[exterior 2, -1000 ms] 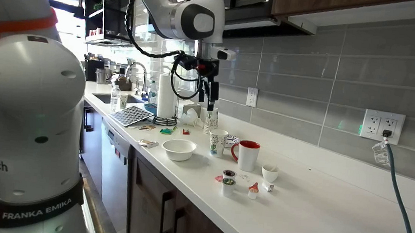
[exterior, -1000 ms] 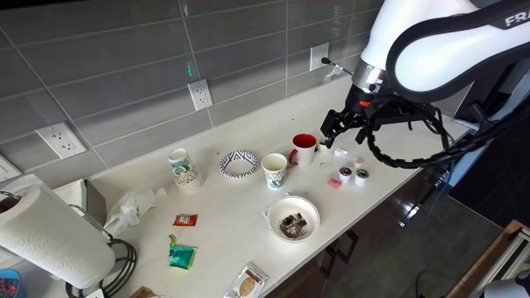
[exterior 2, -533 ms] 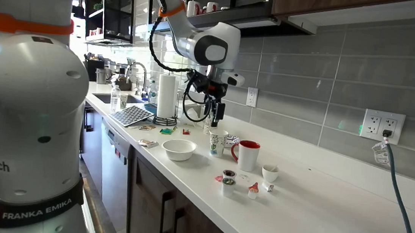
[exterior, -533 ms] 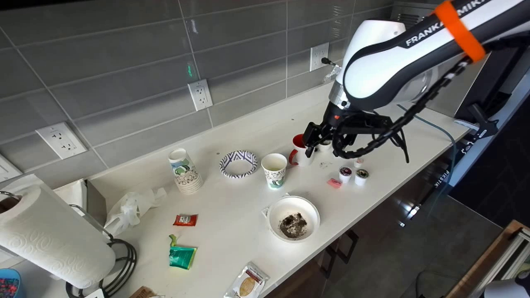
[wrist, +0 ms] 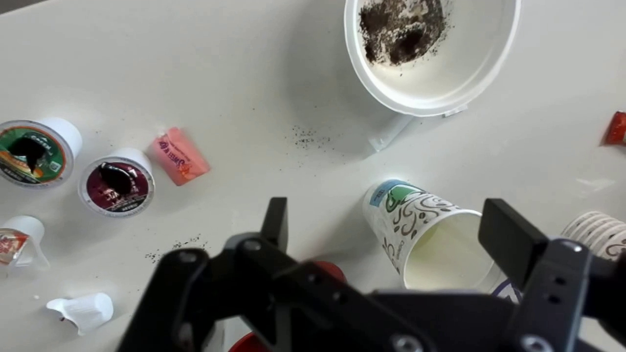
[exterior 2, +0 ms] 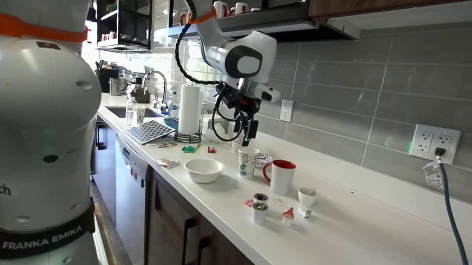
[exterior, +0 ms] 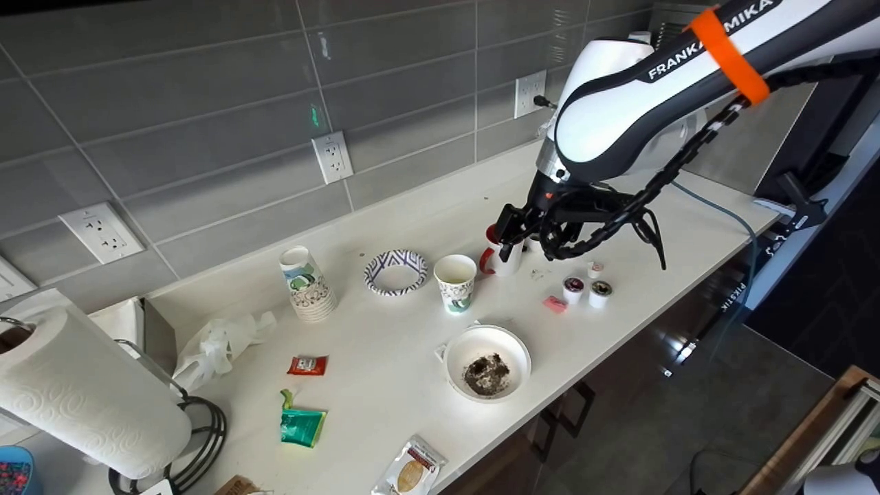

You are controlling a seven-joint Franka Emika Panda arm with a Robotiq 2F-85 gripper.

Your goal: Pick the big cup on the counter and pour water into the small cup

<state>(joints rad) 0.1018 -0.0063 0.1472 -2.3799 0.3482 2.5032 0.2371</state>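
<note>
Wrist view: closest, the gripper (wrist: 391, 219) has its 2 fingers (wrist: 511, 239) spread and apparently holding nothing, presumably parted to span a cup. In the gap as seen, but lower, 1 patterned paper cup (wrist: 425, 230) stands upright on the counter (wrist: 234, 73); I judge it the big cup, without certainty. Near it is 1 red-lined mug (exterior 2: 282, 180). Beyond, 1 bowl (wrist: 469, 73), probably for waste, holds dark grounds (wrist: 403, 32); 2 pierced pods (wrist: 116, 182) stand side by side. In an exterior view, 1 white cup (exterior 2: 307, 198), perhaps the small cup, sits ready for pouring. Farther still, 1 stack of paper cups (exterior: 313, 295) likely serves as spares.
</note>
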